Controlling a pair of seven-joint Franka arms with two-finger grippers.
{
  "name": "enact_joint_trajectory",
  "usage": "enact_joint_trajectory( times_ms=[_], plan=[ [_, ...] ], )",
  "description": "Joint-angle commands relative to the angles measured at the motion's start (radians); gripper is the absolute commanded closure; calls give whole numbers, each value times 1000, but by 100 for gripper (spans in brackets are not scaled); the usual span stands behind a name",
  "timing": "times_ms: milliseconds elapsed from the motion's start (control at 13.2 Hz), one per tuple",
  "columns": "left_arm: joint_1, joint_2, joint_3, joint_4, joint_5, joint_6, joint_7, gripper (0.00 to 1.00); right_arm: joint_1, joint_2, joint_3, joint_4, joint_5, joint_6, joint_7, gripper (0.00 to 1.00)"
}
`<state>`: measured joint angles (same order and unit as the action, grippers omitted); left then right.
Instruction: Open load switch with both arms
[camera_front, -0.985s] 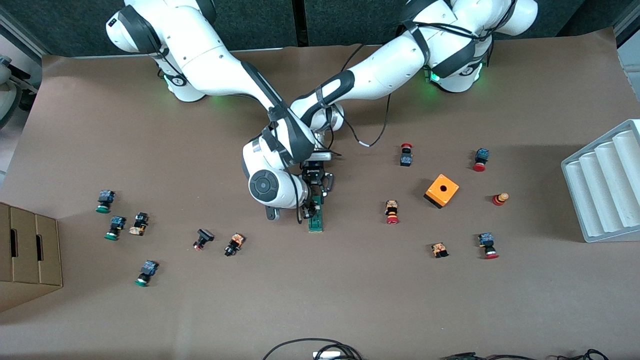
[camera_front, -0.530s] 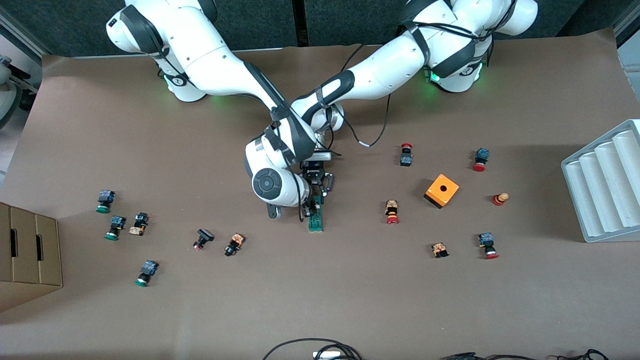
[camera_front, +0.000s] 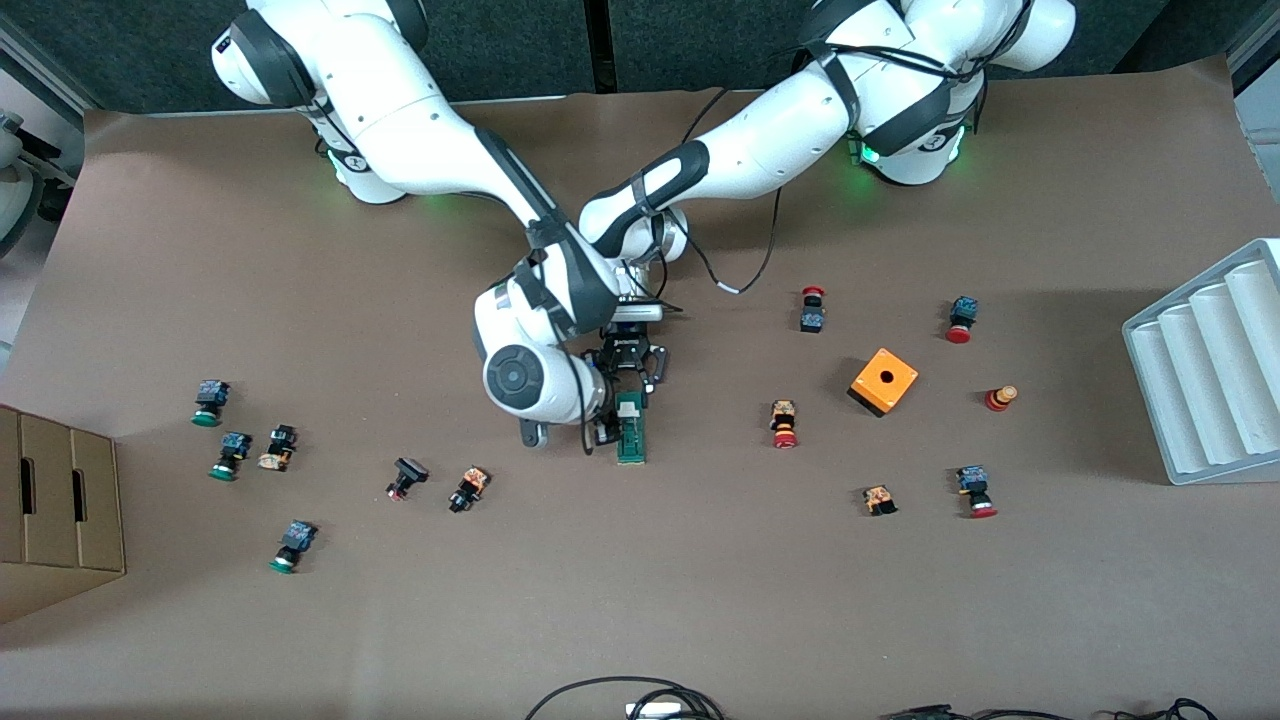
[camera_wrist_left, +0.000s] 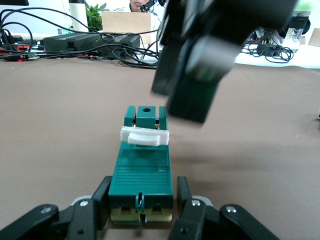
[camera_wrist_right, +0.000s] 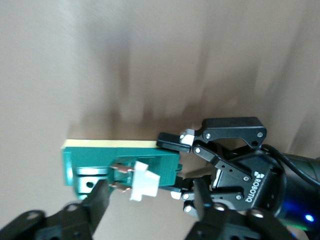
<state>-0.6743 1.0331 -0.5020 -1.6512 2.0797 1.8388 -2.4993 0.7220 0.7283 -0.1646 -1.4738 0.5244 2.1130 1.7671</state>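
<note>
The load switch (camera_front: 632, 436), a narrow dark-green block, lies on the brown table near its middle. In the left wrist view the load switch (camera_wrist_left: 141, 167) sits between my left gripper's fingers (camera_wrist_left: 101, 199), and the left gripper (camera_wrist_left: 143, 189) is shut on the end of the block. Its white sliding piece (camera_wrist_right: 145, 181) stands out from the green body on two copper prongs. My right gripper (camera_wrist_right: 150, 205) hangs open just over that white piece, with its fingers on either side and not touching it. In the front view the left gripper (camera_front: 630, 384) and the right gripper (camera_front: 606, 424) meet at the switch.
An orange cube with a hole (camera_front: 884, 381) and several red-capped push-buttons (camera_front: 784, 424) lie toward the left arm's end. Green-capped push-buttons (camera_front: 209, 401) and a cardboard box (camera_front: 55, 510) are at the right arm's end. A white ribbed tray (camera_front: 1210, 370) stands at the table's edge.
The right gripper has opened and its wrist has shifted toward the right arm's end. The white piece now shows raised out of the switch. The left gripper has not moved.
</note>
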Motion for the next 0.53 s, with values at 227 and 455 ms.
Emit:
enact_joint_trajectory(
  times_ms=[227,455],
  plan=[
    [-14,12,5,19,14,-18,2,7,-104,-173,5,7,-132,-131,-251,0],
    [-14,4,5,21,11,-16,17,0,-156,-274,2,1,-175,-214,-466,0]
  ],
)
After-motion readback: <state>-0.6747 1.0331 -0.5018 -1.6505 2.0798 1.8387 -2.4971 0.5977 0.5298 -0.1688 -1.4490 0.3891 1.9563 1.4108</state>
